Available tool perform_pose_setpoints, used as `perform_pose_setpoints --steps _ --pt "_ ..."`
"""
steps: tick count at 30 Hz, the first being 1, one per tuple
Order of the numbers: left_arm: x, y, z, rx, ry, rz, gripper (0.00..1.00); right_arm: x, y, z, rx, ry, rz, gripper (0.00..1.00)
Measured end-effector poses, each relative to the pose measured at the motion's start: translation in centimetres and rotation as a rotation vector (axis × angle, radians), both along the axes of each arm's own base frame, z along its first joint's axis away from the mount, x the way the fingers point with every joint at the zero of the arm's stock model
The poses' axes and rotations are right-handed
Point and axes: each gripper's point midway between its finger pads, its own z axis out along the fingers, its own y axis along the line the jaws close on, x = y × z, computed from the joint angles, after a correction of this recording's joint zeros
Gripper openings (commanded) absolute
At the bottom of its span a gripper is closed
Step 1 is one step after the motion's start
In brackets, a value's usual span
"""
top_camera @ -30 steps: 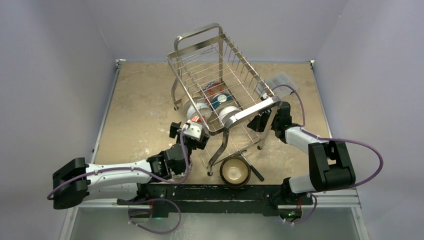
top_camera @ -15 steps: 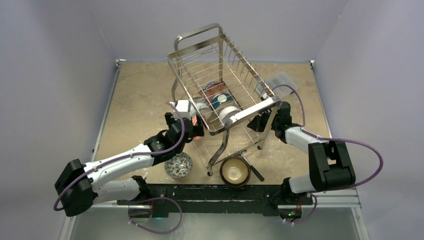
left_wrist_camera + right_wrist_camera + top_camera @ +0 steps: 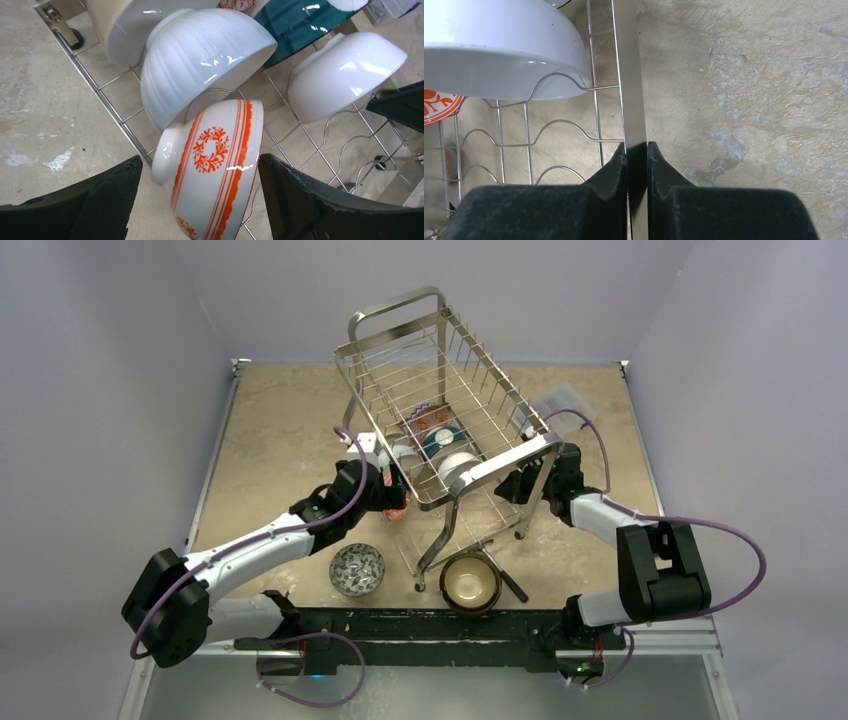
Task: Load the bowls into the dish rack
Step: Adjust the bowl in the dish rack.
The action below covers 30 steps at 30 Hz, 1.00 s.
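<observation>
The chrome wire dish rack [image 3: 440, 370] stands mid-table. Its lower tier holds a white ribbed bowl [image 3: 200, 55], a smooth white bowl [image 3: 345, 70] and a teal dish [image 3: 300, 22]. A red-and-white bowl [image 3: 215, 165] lies on its side on the lower wires [image 3: 120, 120], leaning against the ribbed bowl. My left gripper [image 3: 200, 172] is open around it, with a gap at the left finger [image 3: 100, 200]; it sits at the rack's left side [image 3: 390, 500]. My right gripper [image 3: 637, 150] is shut on the rack's flat chrome leg [image 3: 629, 75], at the rack's right side [image 3: 522, 485].
A grey patterned bowl [image 3: 357, 569] and a dark brown bowl with a cream inside [image 3: 470, 582] sit on the table near the front edge. A black stick [image 3: 510, 585] lies beside the brown bowl. A clear plastic box [image 3: 562, 400] sits at the far right.
My left arm moved down a little at the rack's left side, uncovering the grey patterned bowl. The red-and-white bowl still rests on the lower wires. The right arm has not moved.
</observation>
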Motion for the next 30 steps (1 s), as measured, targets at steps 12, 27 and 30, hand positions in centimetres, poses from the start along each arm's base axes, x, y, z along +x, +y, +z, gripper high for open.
perform_pose_setpoints --steps 12,27,30 --pt "0.2 -1.7 0.3 -0.044 -0.010 -0.083 0.63 0.0 0.0 0.0 0.001 0.000 0.000 0.00" --pt "-0.2 -3.3 2.1 -0.084 -0.064 -0.196 0.47 -0.1 0.2 0.1 0.009 0.005 0.002 0.00" --pt "-0.4 -3.6 1.7 -0.074 -0.055 -0.220 0.49 -0.1 0.2 0.1 0.009 0.005 0.002 0.00"
